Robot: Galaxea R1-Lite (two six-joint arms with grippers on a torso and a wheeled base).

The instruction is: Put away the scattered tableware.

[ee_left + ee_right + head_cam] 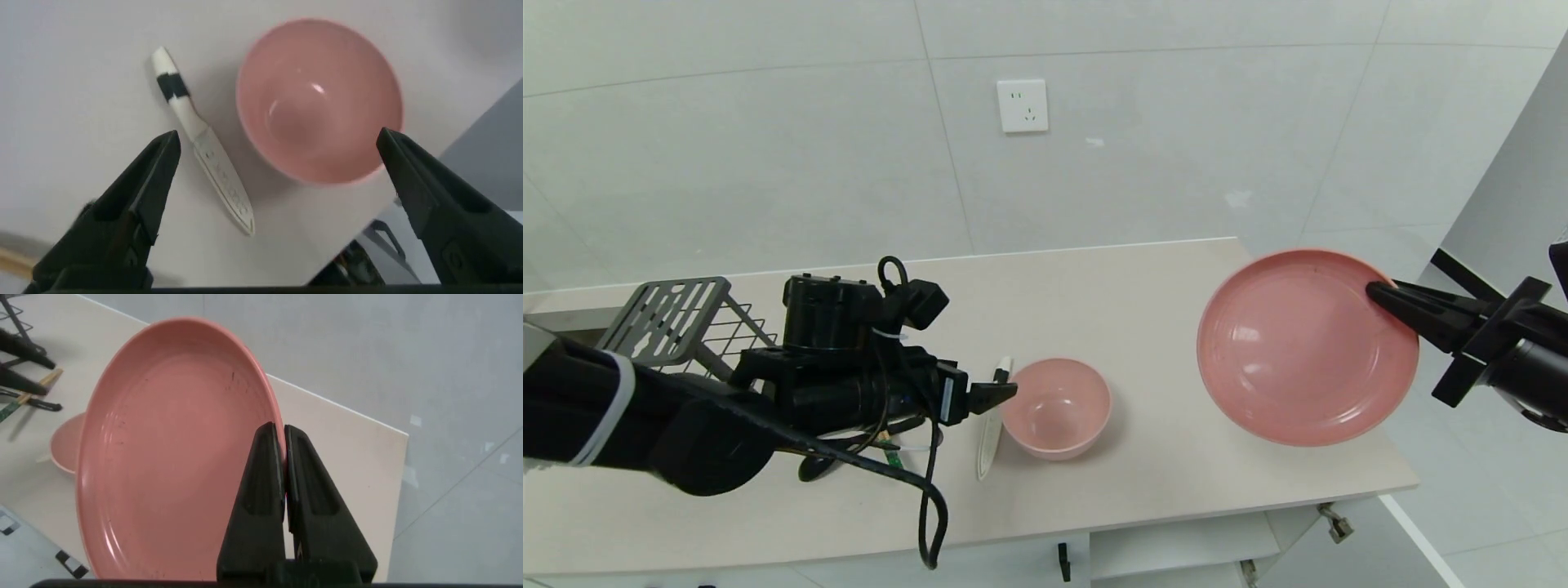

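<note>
My right gripper (pixel 1379 292) is shut on the rim of a large pink plate (pixel 1298 347), holding it tilted above the counter's right end; the plate (pixel 172 449) shows clamped between the fingers (pixel 284 469). A pink bowl (pixel 1058 406) sits upright on the counter, with a white knife (pixel 991 425) lying just left of it. My left gripper (pixel 1005 390) hovers open above the knife and bowl. In the left wrist view its fingers (pixel 139 200) straddle the knife (pixel 204 147) and bowl (pixel 320 98).
A wire dish rack (pixel 682 322) stands at the counter's left rear. The beige counter (pixel 1143 482) ends at a front edge with cabinet doors below. Chopsticks (pixel 24 396) and dark utensils lie under my left arm. A tiled wall with a socket (pixel 1022 104) is behind.
</note>
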